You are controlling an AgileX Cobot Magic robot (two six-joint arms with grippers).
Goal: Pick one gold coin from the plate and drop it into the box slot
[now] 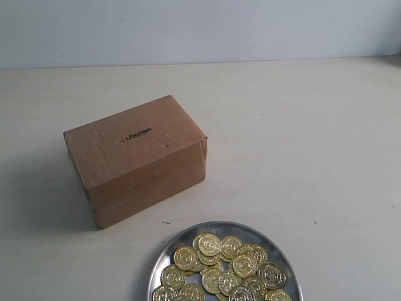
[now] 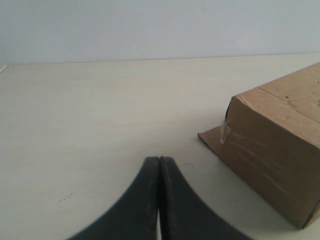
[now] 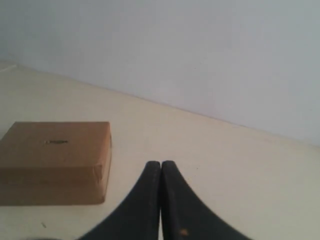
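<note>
plate (image 1: 168, 251) rim clear of box (image 1: 135, 157), tabletop (image 1: 313, 125) open around.

The box (image 1: 135, 157) is showing plain brown cardboard under glossy brown tape. The slot (image 1: 136, 135) in the box top is reading as a dark slit. Near the box, the plate (image 1: 276, 248) is presenting shiny silver and the coins (image 1: 225, 266) are showing embossed gold. The table (image 1: 301, 144) is appearing pale cream, and the wall (image 1: 200, 28) pale grey-blue. The left gripper (image 2: 159, 165) and right gripper (image 3: 160, 167) are showing black.
</note>
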